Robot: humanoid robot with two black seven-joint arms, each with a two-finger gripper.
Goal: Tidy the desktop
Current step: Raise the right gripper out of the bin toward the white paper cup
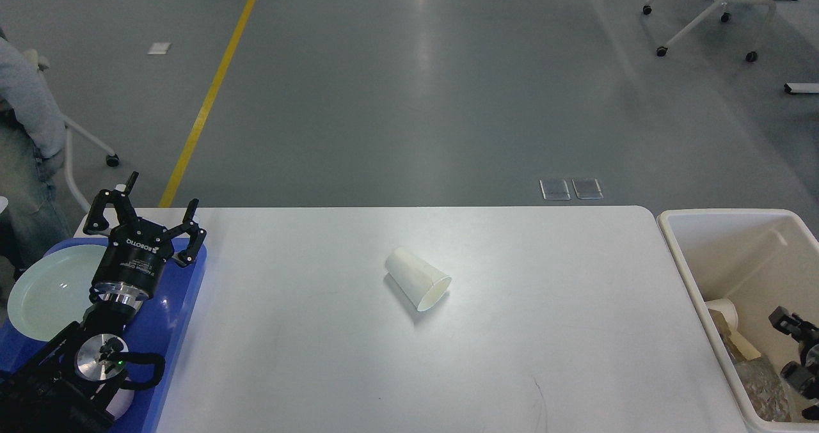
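Observation:
The white desktop (512,356) fills the lower view. A white paper cup (417,284) lies on its side near the middle of it, its mouth facing front right. My left gripper (148,204) is open and empty, held above the far edge of the blue tray (173,330) at the left. My right gripper (796,334) shows only partly at the right edge, inside the cream bin (684,254); its fingers cannot be told apart. Nothing shows in it.
A pale green plate (45,292) lies on the blue tray. The bin holds a paper cup (723,310), brown scraps and silvery foil (761,382). A seated person (25,132) is at the far left and an office chair (710,4) at the far right.

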